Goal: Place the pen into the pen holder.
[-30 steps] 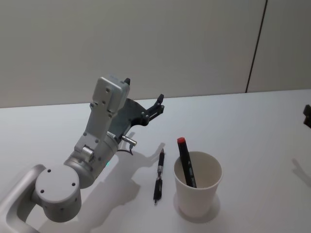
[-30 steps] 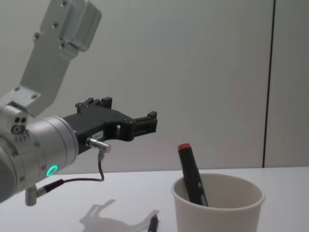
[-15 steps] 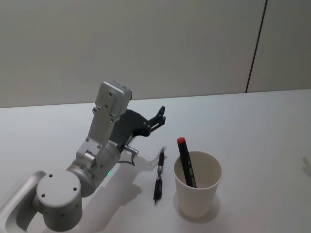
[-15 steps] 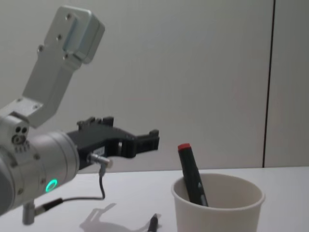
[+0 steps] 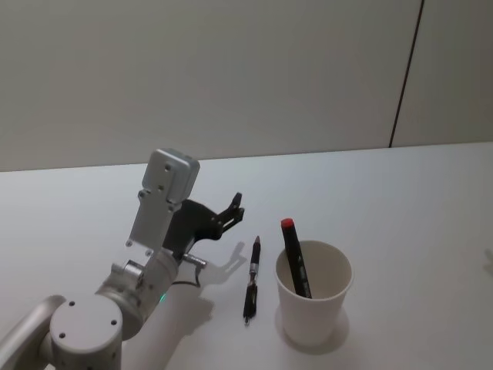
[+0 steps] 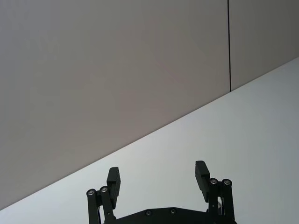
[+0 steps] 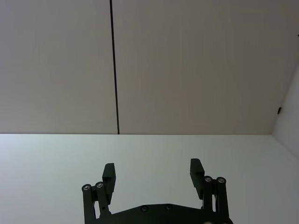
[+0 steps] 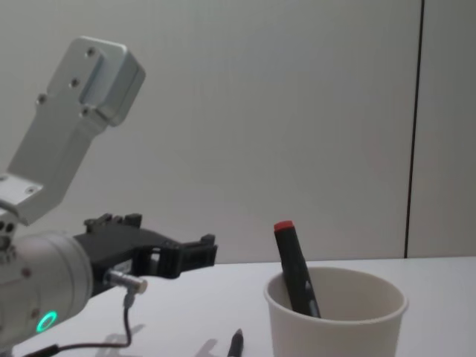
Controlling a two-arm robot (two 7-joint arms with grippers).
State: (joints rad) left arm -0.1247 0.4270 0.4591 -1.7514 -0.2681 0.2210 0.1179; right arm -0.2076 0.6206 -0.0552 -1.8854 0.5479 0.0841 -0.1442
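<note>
Head view looks down, chest view across; both share the pen holder (image 5: 310,314).

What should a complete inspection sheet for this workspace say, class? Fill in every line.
Surface: white table.
Job's things: black pen lying flat, left of the paper cup pen holder, not touching it; red-capped marker stands inside.
Clutter: nothing seen.
Grippers: left gripper open, hovers above the table left of the pen; right gripper open, holding nothing.
Cables: thin cable hanging from the left wrist connector.
Surroundings: plain wall with a dark vertical seam.
</note>
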